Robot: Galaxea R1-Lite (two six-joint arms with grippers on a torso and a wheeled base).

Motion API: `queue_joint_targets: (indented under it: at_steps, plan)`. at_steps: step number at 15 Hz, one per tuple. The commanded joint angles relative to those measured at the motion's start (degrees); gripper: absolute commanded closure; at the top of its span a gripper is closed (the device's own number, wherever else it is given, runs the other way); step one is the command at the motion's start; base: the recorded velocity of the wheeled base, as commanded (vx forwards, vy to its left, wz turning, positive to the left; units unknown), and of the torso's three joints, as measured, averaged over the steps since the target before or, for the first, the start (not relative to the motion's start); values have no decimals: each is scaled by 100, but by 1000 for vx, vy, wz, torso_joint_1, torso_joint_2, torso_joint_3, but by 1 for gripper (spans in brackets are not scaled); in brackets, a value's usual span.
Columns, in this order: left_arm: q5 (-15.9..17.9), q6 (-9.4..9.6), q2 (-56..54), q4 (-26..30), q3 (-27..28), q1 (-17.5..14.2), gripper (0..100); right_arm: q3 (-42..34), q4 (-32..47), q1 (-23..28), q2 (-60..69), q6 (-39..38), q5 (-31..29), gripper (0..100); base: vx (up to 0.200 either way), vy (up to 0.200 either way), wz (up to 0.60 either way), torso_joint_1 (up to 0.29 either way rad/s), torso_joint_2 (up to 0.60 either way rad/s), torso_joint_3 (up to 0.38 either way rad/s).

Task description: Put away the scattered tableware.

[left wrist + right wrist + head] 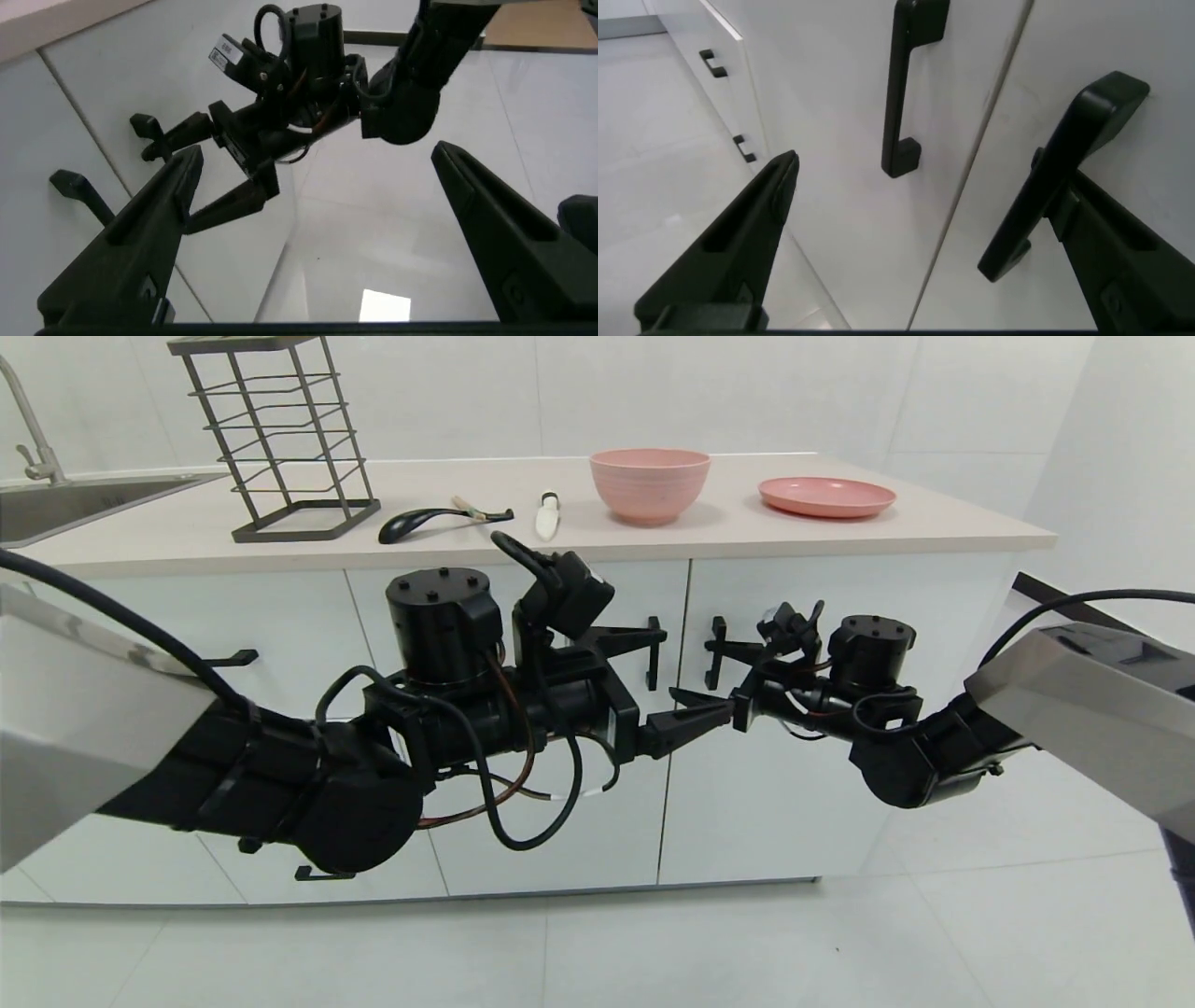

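In front of the cabinet doors (794,784), left gripper (658,686) and right gripper (711,674) face almost tip to tip, fingers wide and empty; lifting both together risks a clash. Beyond, on the worktop (934,527): spoon (434,521), bowl (649,483) at its 3 o'clock, then plate (826,497).

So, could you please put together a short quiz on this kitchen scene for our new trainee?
1. True or false: the pink bowl stands on the pink plate.
2. What lies on the counter between the wire rack and the bowl?
A) a black spoon and a white utensil
B) a mug
C) a pan
3. In what state are the left end effector and the right end effector?
Key: 1 false, they stand apart; 2 A; 3 both open and empty, in front of the cabinet doors.
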State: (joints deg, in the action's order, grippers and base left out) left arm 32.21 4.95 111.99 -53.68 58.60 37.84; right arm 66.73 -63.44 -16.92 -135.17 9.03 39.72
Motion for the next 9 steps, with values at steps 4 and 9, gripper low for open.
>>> queue_joint_targets:
  at_steps: [4, 9]
  plan:
    - [-250, -284, 631, -3, 503, -22, 0, -125, -160, -31, -97, -16, 282, 0, 0, 0, 0, 0, 0, 0]
    - [-382, -284, 894, -38, 925, -22, 0, -1347, -635, -13, 606, -112, 484, 0, 0, 0, 0, 0, 0, 0]
